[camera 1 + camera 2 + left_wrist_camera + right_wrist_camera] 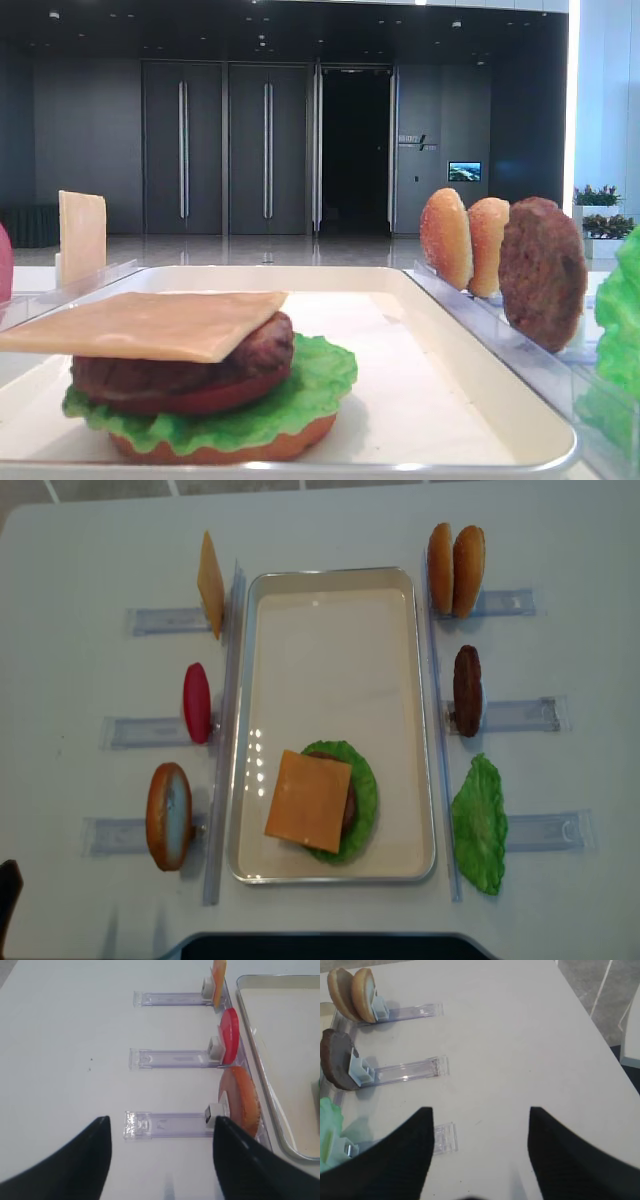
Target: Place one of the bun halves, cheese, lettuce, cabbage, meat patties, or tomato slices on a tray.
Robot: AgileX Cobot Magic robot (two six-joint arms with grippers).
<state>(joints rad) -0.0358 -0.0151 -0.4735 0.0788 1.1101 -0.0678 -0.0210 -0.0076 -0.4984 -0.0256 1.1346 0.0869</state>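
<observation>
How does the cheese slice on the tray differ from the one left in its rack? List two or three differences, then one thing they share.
The cheese on the tray lies flat; the cheese in the rack stands on edge. The first tops a stacked burger over a patty and lettuce; the second stands alone. The first sits inside the tray; the second stands left of it. Both are thin, pale yellow-orange squares.

**Even overhead light, soft wrist views**

The overhead view is bright and flat; small glare spots dot the tray [420, 720] along its left inner edge and top. In the low front view the dark hall behind contrasts with a blown-out strip at the upper right, and the lettuce [622, 310] at the right edge is blurred. Both wrist views show soft shadows under the clear racks [407, 1071], with dark, unfocused fingers [75, 1165] in the foreground.
</observation>
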